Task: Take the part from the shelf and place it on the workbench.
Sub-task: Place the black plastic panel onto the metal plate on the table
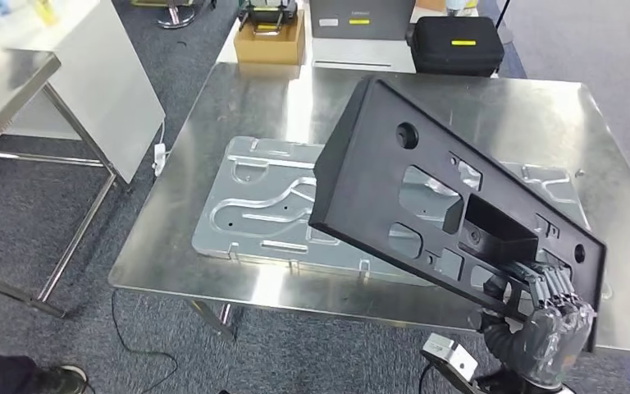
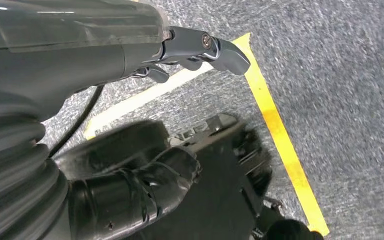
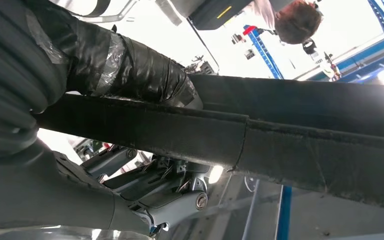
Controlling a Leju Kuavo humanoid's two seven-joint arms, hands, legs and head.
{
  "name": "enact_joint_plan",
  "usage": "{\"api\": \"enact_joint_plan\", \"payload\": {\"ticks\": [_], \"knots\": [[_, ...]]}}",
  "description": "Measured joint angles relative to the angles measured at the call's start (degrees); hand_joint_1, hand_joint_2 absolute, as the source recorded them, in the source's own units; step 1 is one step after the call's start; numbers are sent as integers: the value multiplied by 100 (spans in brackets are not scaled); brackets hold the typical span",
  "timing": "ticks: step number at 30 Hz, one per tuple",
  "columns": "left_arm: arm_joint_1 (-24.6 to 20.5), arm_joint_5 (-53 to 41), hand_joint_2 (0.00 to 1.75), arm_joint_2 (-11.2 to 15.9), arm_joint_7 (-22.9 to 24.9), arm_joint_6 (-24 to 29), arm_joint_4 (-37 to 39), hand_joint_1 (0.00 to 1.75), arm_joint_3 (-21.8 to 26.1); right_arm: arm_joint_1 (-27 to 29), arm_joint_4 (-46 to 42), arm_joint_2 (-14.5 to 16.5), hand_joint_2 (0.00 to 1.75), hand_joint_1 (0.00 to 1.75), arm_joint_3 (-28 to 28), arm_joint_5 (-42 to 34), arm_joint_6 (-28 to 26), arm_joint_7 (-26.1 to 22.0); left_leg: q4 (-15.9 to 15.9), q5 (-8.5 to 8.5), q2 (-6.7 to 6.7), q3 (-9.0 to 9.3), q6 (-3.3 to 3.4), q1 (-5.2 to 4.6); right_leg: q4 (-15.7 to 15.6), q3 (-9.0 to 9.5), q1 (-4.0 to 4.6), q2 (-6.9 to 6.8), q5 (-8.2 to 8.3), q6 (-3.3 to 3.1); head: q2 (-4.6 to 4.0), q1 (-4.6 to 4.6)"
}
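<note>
My right hand [image 1: 551, 316] grips lower edge of black part [image 1: 426, 189], holding it tilted above steel workbench [image 1: 238, 107], over grey metal plate [image 1: 254, 205]; my left hand [image 2: 200, 47] hangs over floor, fingers apart, holding nothing

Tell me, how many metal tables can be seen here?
2. The big table stands in the middle, under the silver plate and the black part that the right hand holds. A second table is at far left, partly cut off.
</note>
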Motion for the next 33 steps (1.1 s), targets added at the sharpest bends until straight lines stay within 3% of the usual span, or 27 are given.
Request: {"api": "enact_joint_plan", "payload": {"ticks": [2, 3, 4, 6, 8, 11, 13, 15, 17, 18, 19, 20, 22, 24, 27, 29, 32, 33], "knots": [[5, -2, 175, -1, 2, 0, 0, 0, -2, -39, 24, -12, 175, 175, 26, 14, 0, 40, 724, -239, 2, -414, -45, 30, 2, 26, 3, -11, -25, -26, 0, -7], [10, -3, 175, 0, 10, 4, 0, 0, -2, -49, 40, -20, 175, 175, 43, 21, 0, 64, 899, -222, 2, -546, -60, 42, 3, 44, 3, -11, -41, -28, 0, -8], [13, -3, 175, 1, 22, 11, 0, 0, -2, -58, 53, -29, 175, 175, 60, 28, 0, 91, 869, -92, 3, -581, -71, 53, 4, 67, 0, -8, -58, -22, 0, -8], [15, -5, 175, 2, 66, 56, 0, 0, -2, -77, 69, -48, 175, 175, 81, 40, 0, 139, 225, 383, 5, -360, -65, 69, 7, 132, -8, 0, -104, 12, 0, -9], [8, -8, 175, -2, 121, 137, 0, 0, -3, -102, 76, -59, 175, 175, 88, 49, 0, 174, -414, 648, 2, -90, -31, 53, 20, 163, 5, 4, -145, 71, 0, -7], [10, -3, 175, -9, 151, 177, 0, 0, -4, -119, 81, -69, 175, 175, 100, 63, 0, 195, -607, 642, -7, -22, 56, 26, 12, 154, 17, 6, -153, 166, 0, -2], [21, 1, 175, -9, 109, 130, 0, 0, -4, -121, 84, -87, 175, 154, 110, 76, 0, 196, -659, 663, -4, -1, 138, 39, 90, 127, -4, 2, -225, 224, 0, -1], [18, -3, 175, -9, 65, 96, 0, 0, -6, -125, 91, -111, 175, 135, 124, 84, 0, 197, -702, 678, 4, 21, 209, 52, 570, -102, -20, -1, -501, 266, 0, 2], [15, -3, 175, -9, 49, 85, 0, 0, -8, -127, 117, -133, 175, 136, 141, 82, 0, 215, -704, 669, 8, 22, 243, 41, 1329, -497, -21, -1, -812, 297, 0, 3], [18, 3, 175, -9, 47, 83, 0, 0, -8, -126, 138, -145, 175, 136, 152, 84, 0, 231, -703, 663, 8, 26, 250, 35, 1575, -638, -23, -1, -854, 305, 0, 3], [21, 13, 175, -9, 48, 83, 0, 0, -7, -128, 160, -163, 175, 136, 167, 92, 0, 251, -701, 658, 5, 33, 252, 30, 1601, -676, -23, -1, -776, 303, 0, 3], [23, 27, 175, -9, 48, 87, 0, 0, -7, -135, 181, -179, 175, 137, 184, 114, 0, 271, -698, 651, -1, 46, 250, 26, 1393, -598, -23, -1, -594, 291, 0, 4], [22, 49, 87, -14, 59, 105, 0, 0, -7, -175, 217, -209, 175, 152, 219, 240, 0, 322, -689, 626, -9, 80, 226, 11, 615, -244, -5, -2, -182, 235, 0, 3], [12, 37, 0, -21, 89, 132, 0, 0, -7, -242, 249, -225, 175, 165, 234, 490, 0, 410, -676, 606, -10, 87, 182, -11, 105, -17, 25, 2, -25, 182, 0, 2], [-12, -37, 0, -23, 178, 156, 0, 0, -20, -386, 327, -252, 175, 167, 244, 1074, 0, 693, -679, 597, -5, 88, 95, -12, 8, 9, 28, 9, -22, 115, 0, 2], [-29, -88, 0, -22, 232, 163, 0, 0, -50, -547, 396, -288, 175, 167, 246, 1508, 0, 918, -471, 446, -2, 6, 29, -4, -40, 36, -7, 3, 9, 48, 0, -8], [-53, -143, 0, -25, 286, 166, 0, 0, -109, -814, 522, -334, 175, 166, 246, 1995, 0, 1173, 536, -58, 1, -463, -49, 28, -56, 39, -15, -6, 23, 0, 0, -27], [-57, -161, 0, -25, 301, 161, 0, 0, -125, -893, 591, -364, 175, 166, 246, 2113, 0, 1258, 820, -137, 1, -601, -65, 38, -52, 38, -14, -7, 20, -2, 0, -27]]}}
